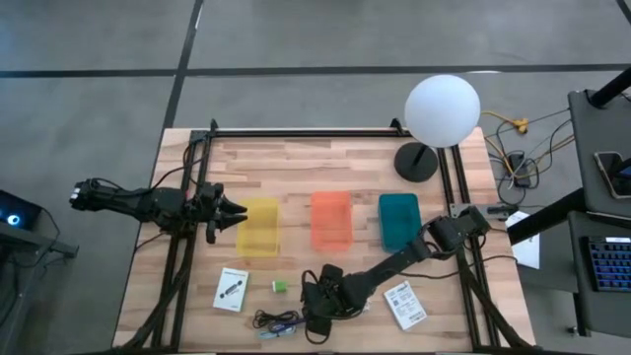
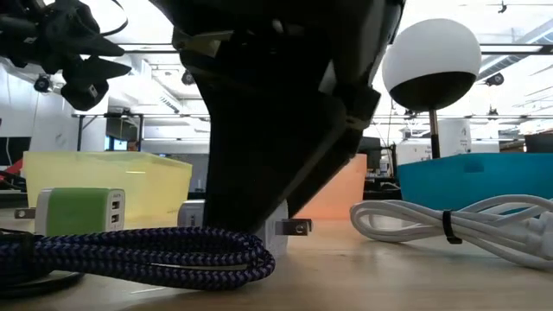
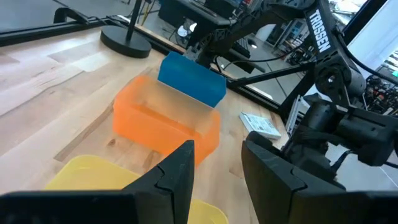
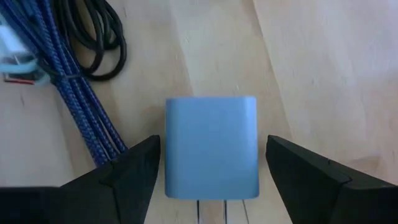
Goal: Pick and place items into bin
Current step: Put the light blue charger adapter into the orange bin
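- The right gripper sat low at the near edge of the worktop, fingers apart on either side of a lavender cube without touching it
- The dark coiled cable lay just beside that cube
- Farther back, the left gripper hovered, fingers apart, at the yellow bin

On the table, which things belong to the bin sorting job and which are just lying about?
Job: yellow bin, orange bin, teal bin, two white packets, green charger cube, lavender charger cube between the open right gripper fingers, braided cable.
Lying about: globe lamp; left gripper waits above the yellow bin.
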